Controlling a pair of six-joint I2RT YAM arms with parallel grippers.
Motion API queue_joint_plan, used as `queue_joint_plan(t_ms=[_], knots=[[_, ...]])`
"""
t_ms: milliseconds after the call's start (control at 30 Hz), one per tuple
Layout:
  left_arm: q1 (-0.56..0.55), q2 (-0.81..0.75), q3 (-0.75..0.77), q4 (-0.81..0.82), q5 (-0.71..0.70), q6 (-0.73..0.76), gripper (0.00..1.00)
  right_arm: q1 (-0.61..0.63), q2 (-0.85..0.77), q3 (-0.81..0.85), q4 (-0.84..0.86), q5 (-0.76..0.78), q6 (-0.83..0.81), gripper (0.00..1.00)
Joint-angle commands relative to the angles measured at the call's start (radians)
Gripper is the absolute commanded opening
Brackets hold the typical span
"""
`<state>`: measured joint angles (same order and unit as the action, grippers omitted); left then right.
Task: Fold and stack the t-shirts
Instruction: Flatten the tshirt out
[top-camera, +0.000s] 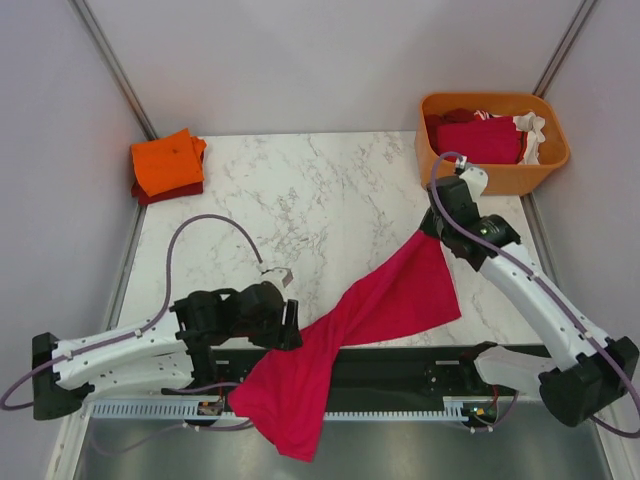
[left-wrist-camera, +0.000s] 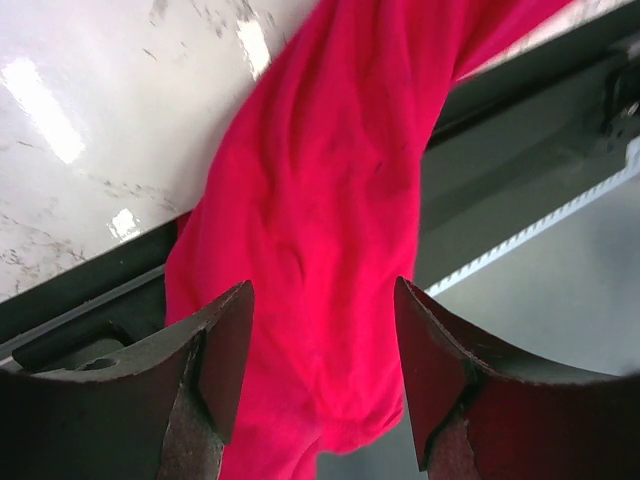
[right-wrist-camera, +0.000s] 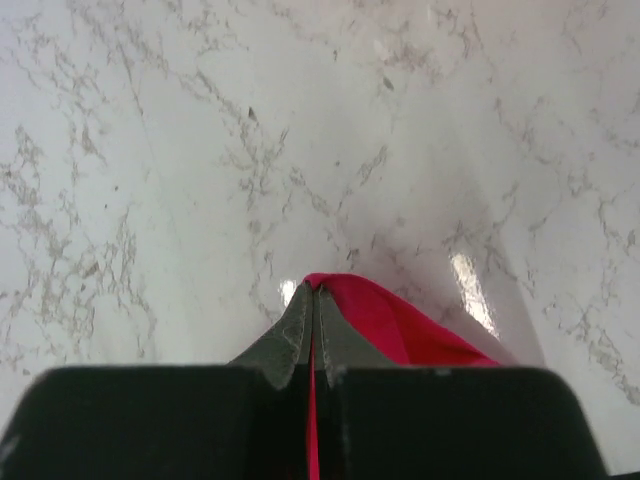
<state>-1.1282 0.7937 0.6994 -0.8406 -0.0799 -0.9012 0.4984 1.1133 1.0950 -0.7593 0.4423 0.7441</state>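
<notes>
One shirt is in work. Your marble table (top-camera: 330, 190) bears the crimson-pink t-shirt (top-camera: 385, 300). It runs as a twisted rope from 3 o'clock down to 6 o'clock, where its larger part hangs over the near edge and across the toothed rail (top-camera: 400, 408).

Risk one: the overhang looks heavier than what lies on the table, so if the single hold slips, expect the shirt to slide off. Risk two: the rail's teeth could snag the cloth when you pull.

At 1 o'clock the orange tub (top-camera: 490, 180) holds the unfolded shirts (top-camera: 485, 138). At 10 o'clock the folded orange t-shirt (top-camera: 167, 163) sits on the folded dark red t-shirt (top-camera: 150, 195). Neither appears threatened.

Your right gripper (right-wrist-camera: 313, 300) has its jaws pressed together, pinching a thin edge of the crimson-pink t-shirt; I judge the bite shallow. Your left gripper (left-wrist-camera: 322, 290) stands with jaws spread above the bunched cloth at 6 o'clock, gripping nothing. Closing there would likely catch several layers.

Writing, brands, labels: none legible in any view.
</notes>
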Motion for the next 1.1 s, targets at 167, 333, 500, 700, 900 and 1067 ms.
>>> queue_joint_plan(t_ms=[167, 333, 500, 700, 900, 1067], knots=[[-0.232, 0.251, 0.132, 0.008, -0.046, -0.042, 0.70, -0.254, 0.221, 0.100, 0.218, -0.022, -0.163, 0.00], [-0.380, 0.429, 0.267, 0.006, -0.077, -0.025, 0.73, -0.391, 0.289, 0.048, 0.279, -0.108, -0.181, 0.00], [-0.465, 0.657, 0.385, 0.009, -0.066, 0.008, 0.74, -0.408, 0.289, 0.006, 0.313, -0.139, -0.193, 0.00], [-0.519, 0.847, 0.512, 0.011, -0.023, 0.007, 0.77, -0.429, 0.275, -0.033, 0.327, -0.180, -0.209, 0.00], [-0.573, 0.976, 0.598, 0.058, 0.034, 0.016, 0.84, -0.445, 0.267, -0.064, 0.333, -0.203, -0.230, 0.00], [-0.584, 1.061, 0.572, 0.075, -0.003, -0.024, 0.86, -0.463, 0.257, -0.073, 0.339, -0.228, -0.238, 0.00]])
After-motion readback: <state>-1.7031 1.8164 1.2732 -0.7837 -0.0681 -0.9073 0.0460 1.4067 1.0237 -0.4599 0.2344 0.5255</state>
